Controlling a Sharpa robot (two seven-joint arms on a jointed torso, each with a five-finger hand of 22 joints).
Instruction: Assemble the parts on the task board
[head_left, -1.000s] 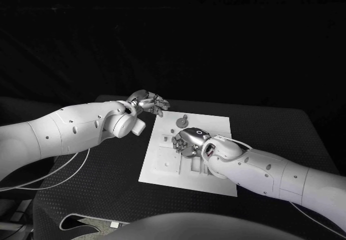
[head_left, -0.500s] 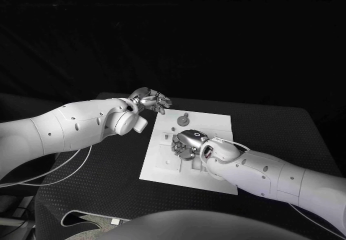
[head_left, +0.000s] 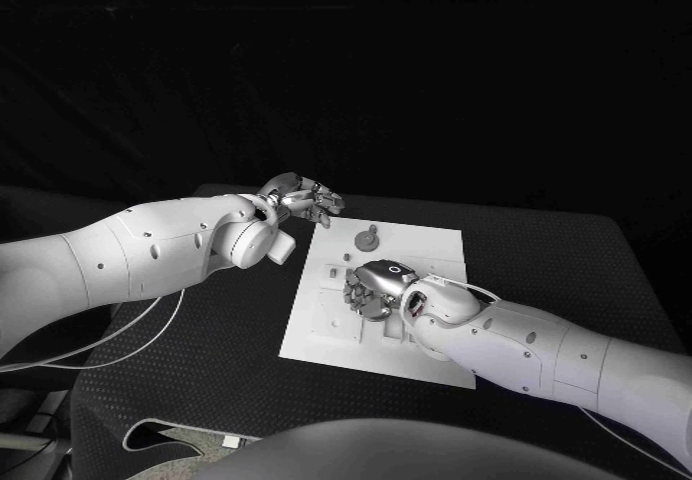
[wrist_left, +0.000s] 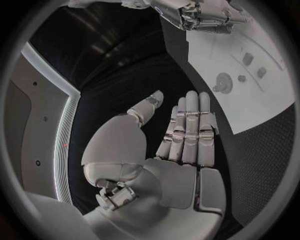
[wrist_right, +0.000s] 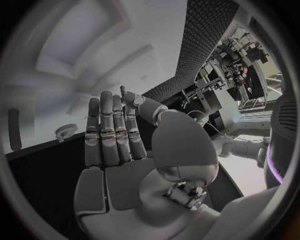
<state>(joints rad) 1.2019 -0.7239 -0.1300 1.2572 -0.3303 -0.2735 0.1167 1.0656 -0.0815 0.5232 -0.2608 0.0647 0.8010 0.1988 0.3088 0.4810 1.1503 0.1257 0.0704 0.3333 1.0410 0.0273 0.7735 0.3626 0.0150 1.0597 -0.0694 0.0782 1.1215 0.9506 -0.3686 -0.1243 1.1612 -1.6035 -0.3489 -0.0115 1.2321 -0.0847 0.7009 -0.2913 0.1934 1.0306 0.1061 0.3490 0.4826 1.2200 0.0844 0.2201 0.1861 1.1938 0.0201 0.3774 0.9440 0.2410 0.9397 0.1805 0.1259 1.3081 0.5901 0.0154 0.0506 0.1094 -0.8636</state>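
The white task board (head_left: 325, 335) lies in the middle of the black table. A round grey part with an upright peg (head_left: 368, 240) stands near the board's far edge. My right hand (head_left: 378, 285) hovers over the board's middle, and small grey parts (head_left: 333, 279) lie beside it. In the right wrist view its fingers (wrist_right: 112, 130) are straight and hold nothing, with the board (wrist_right: 50, 90) behind them. My left hand (head_left: 300, 200) hangs off the board's far left corner. Its fingers (wrist_left: 187, 130) are stretched out and empty. The left wrist view also shows the round part (wrist_left: 223, 82) and small parts (wrist_left: 248, 59).
The black table (head_left: 202, 330) runs wide on both sides of the board. My left forearm (head_left: 159, 250) crosses the table's left part, and my right forearm (head_left: 548, 350) crosses the board's right edge.
Both hands stay almost where they were. The left arm has not moved.
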